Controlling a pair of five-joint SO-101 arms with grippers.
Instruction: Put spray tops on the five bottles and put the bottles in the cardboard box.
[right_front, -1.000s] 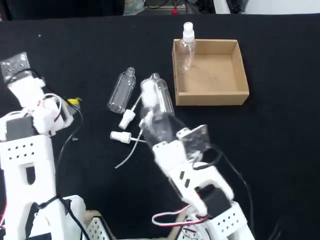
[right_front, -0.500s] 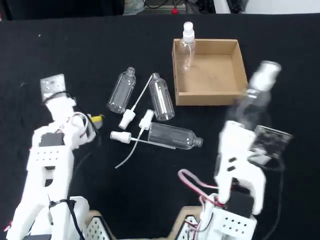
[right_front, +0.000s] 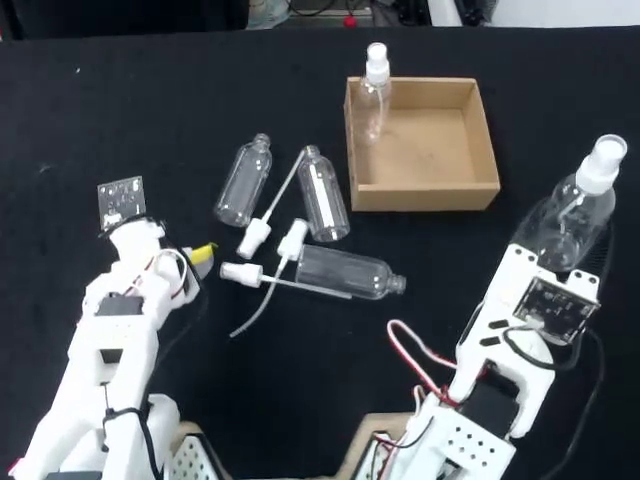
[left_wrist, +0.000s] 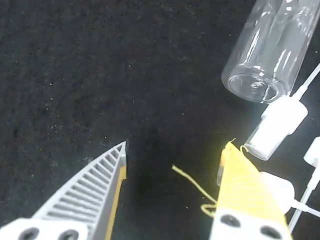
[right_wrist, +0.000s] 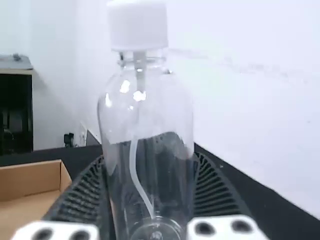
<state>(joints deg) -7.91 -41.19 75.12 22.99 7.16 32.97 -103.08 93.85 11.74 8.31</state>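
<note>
My right gripper (right_front: 553, 258) is shut on a clear bottle (right_front: 572, 212) with a white spray top (right_front: 605, 160), held off the table just right of the cardboard box (right_front: 424, 190). In the right wrist view that bottle (right_wrist: 146, 145) stands upright between the black fingers (right_wrist: 212, 187). Another topped bottle (right_front: 375, 92) stands in the box's far left corner. Three uncapped bottles (right_front: 243, 181) (right_front: 322, 193) (right_front: 346, 272) lie left of the box among three loose spray tops (right_front: 255, 238). My left gripper (left_wrist: 175, 146) is open just above the cloth, beside one spray top (left_wrist: 277, 125) and a bottle's base (left_wrist: 265, 55).
A black cloth (right_front: 150, 90) covers the table. Thin dip tubes (right_front: 258, 305) trail from the loose spray tops. The box floor (right_front: 430, 150) is bare apart from the one bottle. Open cloth lies in front of the box and at the far left.
The right arm lifted the topped bottle from the table's middle and swung it right, past the box. The left arm moved inward toward the loose spray tops.
</note>
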